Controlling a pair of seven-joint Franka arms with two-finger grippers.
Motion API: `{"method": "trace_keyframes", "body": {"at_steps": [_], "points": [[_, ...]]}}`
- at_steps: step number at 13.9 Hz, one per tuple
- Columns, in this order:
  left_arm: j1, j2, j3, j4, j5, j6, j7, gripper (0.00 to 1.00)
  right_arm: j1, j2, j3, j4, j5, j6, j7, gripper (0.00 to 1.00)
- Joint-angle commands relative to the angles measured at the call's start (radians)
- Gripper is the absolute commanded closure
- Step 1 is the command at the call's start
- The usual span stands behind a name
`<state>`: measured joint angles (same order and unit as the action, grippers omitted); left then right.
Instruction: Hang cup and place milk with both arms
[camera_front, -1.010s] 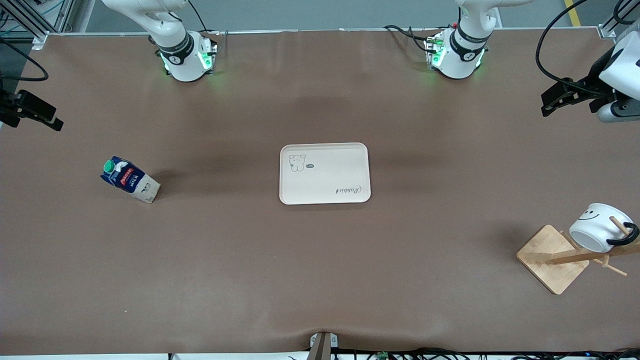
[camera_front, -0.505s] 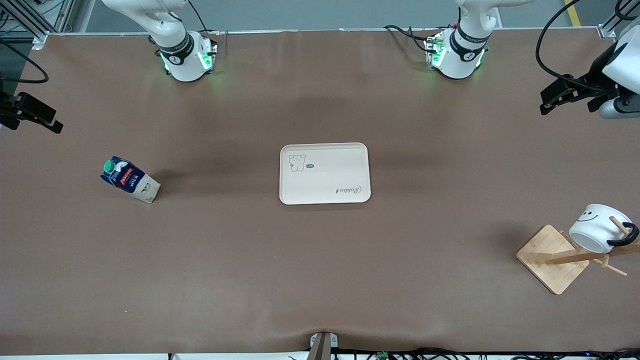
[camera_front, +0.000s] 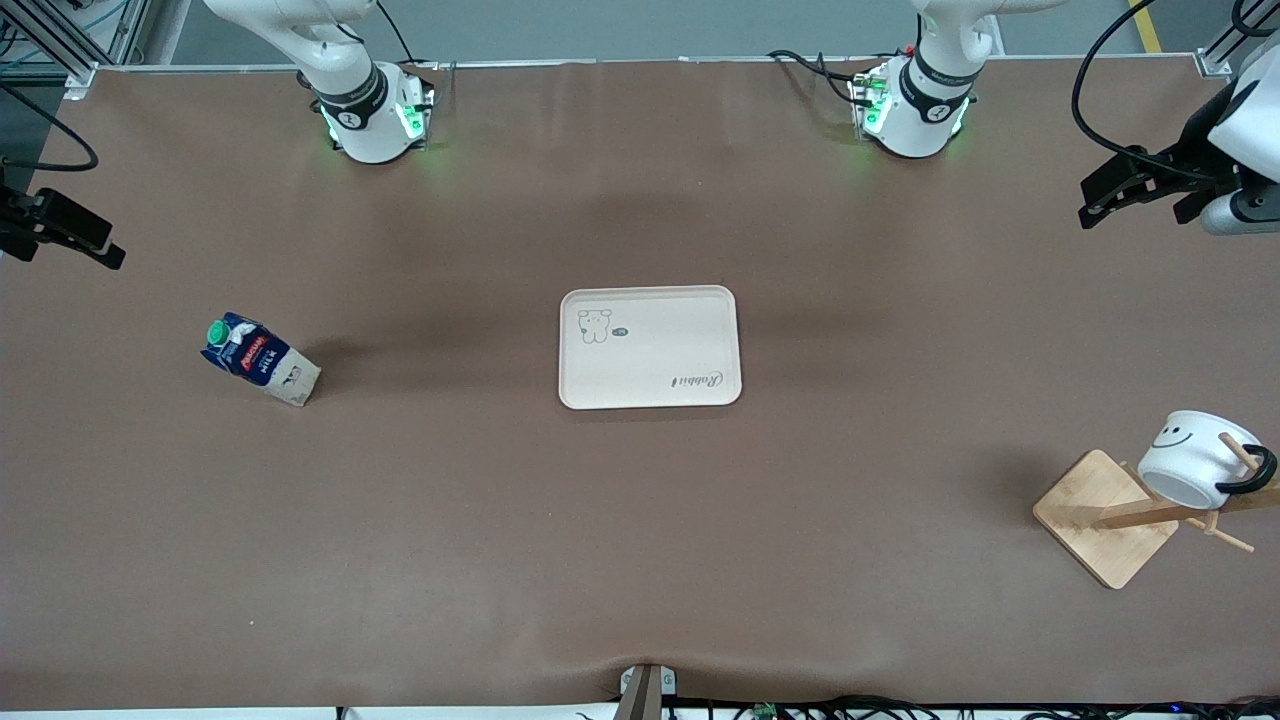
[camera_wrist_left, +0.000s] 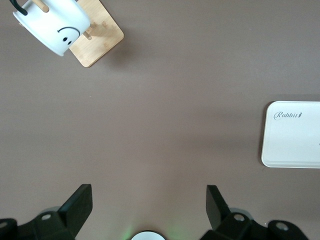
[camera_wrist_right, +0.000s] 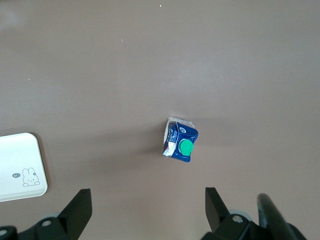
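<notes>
Front view: the cup (camera_front: 1196, 456) hangs on the wooden rack (camera_front: 1108, 515); the milk (camera_front: 259, 358) stands toward the right arm's end, apart from the tray (camera_front: 650, 347).

Left wrist view: the left gripper (camera_wrist_left: 148, 207) is spread, empty.

Right wrist view: the right gripper (camera_wrist_right: 148, 208) is spread, high over the table beside the milk (camera_wrist_right: 180, 143).

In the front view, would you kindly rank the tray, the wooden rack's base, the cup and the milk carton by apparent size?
1. tray
2. wooden rack's base
3. and 4. cup and milk carton: they look alike, so I leave them unranked.

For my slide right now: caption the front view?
Cup hung on wooden rack, milk standing off the tray, both arms waiting.
</notes>
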<state>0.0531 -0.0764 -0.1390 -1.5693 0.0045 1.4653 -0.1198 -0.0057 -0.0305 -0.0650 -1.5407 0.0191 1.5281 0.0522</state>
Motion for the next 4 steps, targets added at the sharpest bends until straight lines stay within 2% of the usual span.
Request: {"method": "trace_keyframes", "body": {"at_steps": [1, 4], "points": [[0.002, 0.003, 0.001, 0.02, -0.015, -0.017, -0.011, 0.0, 0.001, 0.008, 0.002, 0.014, -0.021, -0.002, 0.015, 0.0], [0.001, 0.004, 0.001, 0.02, -0.015, -0.017, -0.026, 0.0, 0.001, 0.008, 0.002, 0.014, -0.019, -0.003, 0.015, 0.0]]}}
